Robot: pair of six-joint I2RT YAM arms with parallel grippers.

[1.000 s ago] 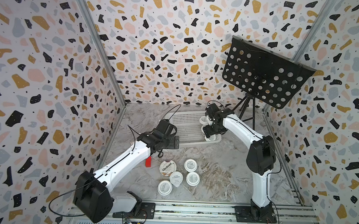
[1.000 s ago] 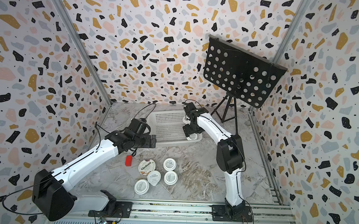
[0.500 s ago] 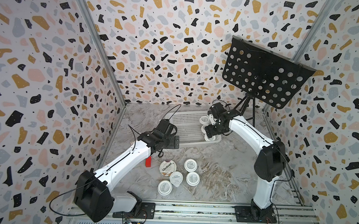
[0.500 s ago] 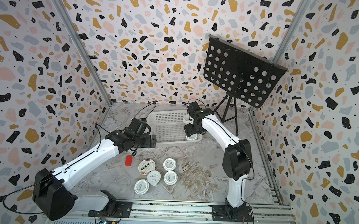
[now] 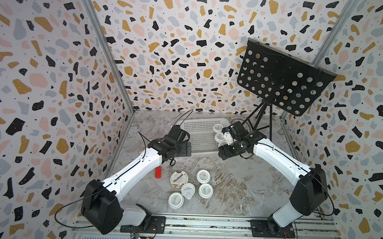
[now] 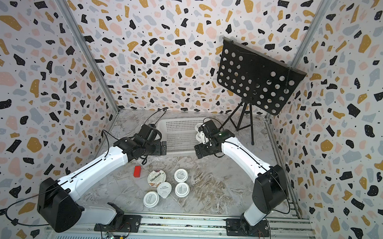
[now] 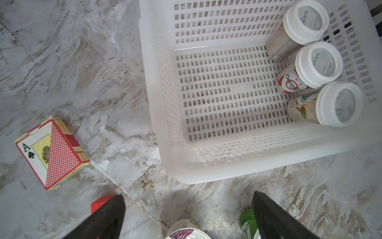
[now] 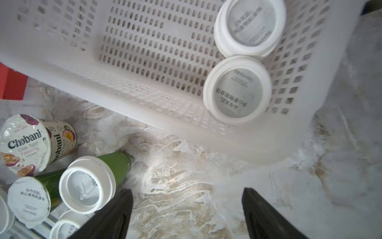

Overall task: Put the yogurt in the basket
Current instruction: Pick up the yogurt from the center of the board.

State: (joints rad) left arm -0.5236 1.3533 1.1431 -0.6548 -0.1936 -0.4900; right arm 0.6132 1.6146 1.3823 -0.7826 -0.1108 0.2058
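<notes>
Across both top views, five round yogurt cups (image 5: 203, 176) cluster on the veined marble tabletop (image 5: 238, 188), the wider foil-topped Chobani cup (image 6: 156, 178) among them; three lidded cups (image 5: 219, 136) stand in a row at one end of the white, grid-perforated plastic basket (image 5: 198, 133). From the left wrist, the left gripper (image 7: 188, 196) shows matte black fingers (image 7: 107, 217) spread wide, nothing between them, facing the basket's rounded wall. From the right wrist, the right gripper (image 8: 187, 191) gapes empty over bare marble.
</notes>
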